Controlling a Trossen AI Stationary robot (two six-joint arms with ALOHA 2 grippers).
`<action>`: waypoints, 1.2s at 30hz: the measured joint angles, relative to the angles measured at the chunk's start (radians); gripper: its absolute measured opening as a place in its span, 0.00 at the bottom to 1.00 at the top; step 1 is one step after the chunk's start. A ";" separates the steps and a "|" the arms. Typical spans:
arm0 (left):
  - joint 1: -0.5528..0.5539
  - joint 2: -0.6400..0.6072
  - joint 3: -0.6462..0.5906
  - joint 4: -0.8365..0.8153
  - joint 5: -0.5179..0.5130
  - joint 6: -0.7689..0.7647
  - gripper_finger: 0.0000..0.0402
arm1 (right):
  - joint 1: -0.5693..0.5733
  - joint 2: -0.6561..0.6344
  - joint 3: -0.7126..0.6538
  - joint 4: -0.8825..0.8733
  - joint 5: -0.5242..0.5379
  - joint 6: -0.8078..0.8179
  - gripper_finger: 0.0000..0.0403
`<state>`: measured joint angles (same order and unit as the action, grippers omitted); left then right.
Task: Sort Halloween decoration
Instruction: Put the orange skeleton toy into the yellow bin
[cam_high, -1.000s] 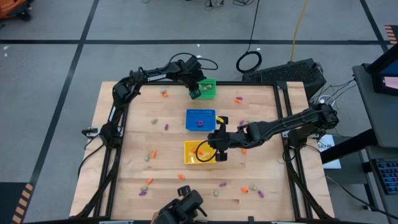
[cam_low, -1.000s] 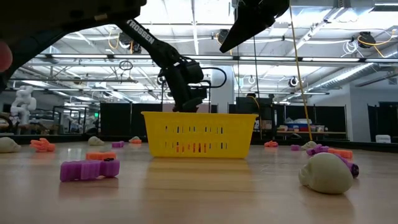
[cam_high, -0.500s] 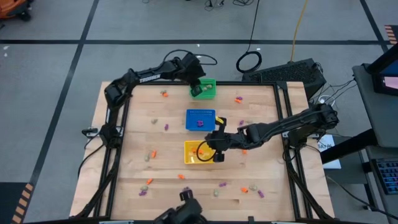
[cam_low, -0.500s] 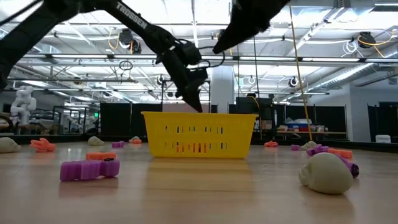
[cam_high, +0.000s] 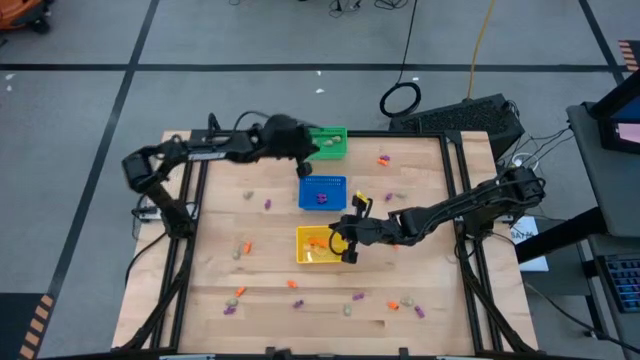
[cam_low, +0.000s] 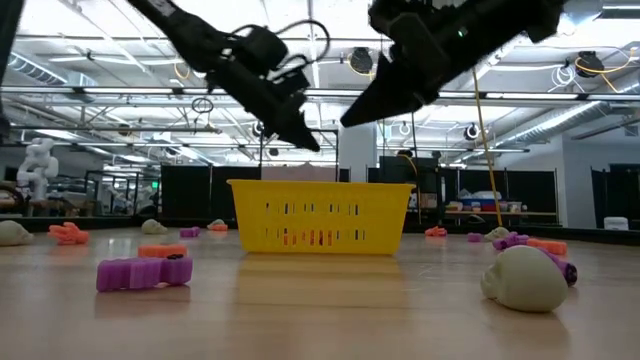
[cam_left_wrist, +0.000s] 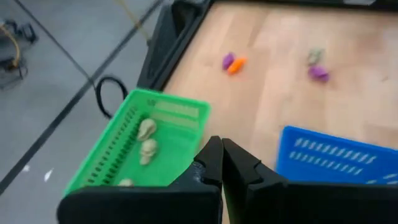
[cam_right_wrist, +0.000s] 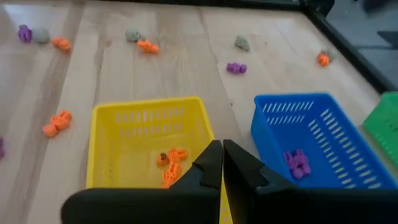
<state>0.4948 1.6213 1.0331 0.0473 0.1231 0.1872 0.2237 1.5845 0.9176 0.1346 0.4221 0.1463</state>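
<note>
Small orange, purple and pale trinkets lie scattered on the wooden table (cam_high: 420, 215). The green basket (cam_high: 330, 143) holds pale skulls (cam_left_wrist: 147, 140). The blue basket (cam_high: 322, 192) holds a purple trinket (cam_right_wrist: 297, 163), and the yellow basket (cam_high: 316, 246) holds orange ones (cam_right_wrist: 170, 163). My left gripper (cam_high: 303, 168) is shut and empty, in the air between the green and blue baskets (cam_left_wrist: 221, 155). My right gripper (cam_high: 346, 240) is shut and empty above the yellow basket's right rim (cam_right_wrist: 222, 158). In the low view both grippers hang above the yellow basket (cam_low: 320, 215).
Loose trinkets lie near the table's near edge (cam_high: 350, 305), at its left (cam_high: 240, 248) and far right (cam_high: 383, 159). In the low view a purple piece (cam_low: 143, 271) and a pale skull (cam_low: 525, 278) lie close to the camera. A black frame runs along the table's edges.
My left gripper has moved off the green basket toward the table's near edge and up, as its arm swung out to the left. My right gripper has come down a little over the yellow basket's right rim.
</note>
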 joint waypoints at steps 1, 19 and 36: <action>-0.013 -0.031 -0.045 0.026 0.000 -0.017 0.00 | 0.000 0.000 -0.015 0.016 0.000 0.018 0.00; -0.383 -0.397 -0.643 0.541 -0.027 -0.076 0.00 | 0.128 -0.004 -0.037 -0.015 -0.008 0.142 0.06; -0.859 -0.431 -0.543 0.009 -0.131 -0.322 0.00 | 0.139 -0.004 -0.037 -0.019 -0.017 0.072 0.01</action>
<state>-0.3646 1.1900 0.4903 0.0560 -0.0079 -0.1349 0.3626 1.5803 0.8806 0.1152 0.4053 0.2187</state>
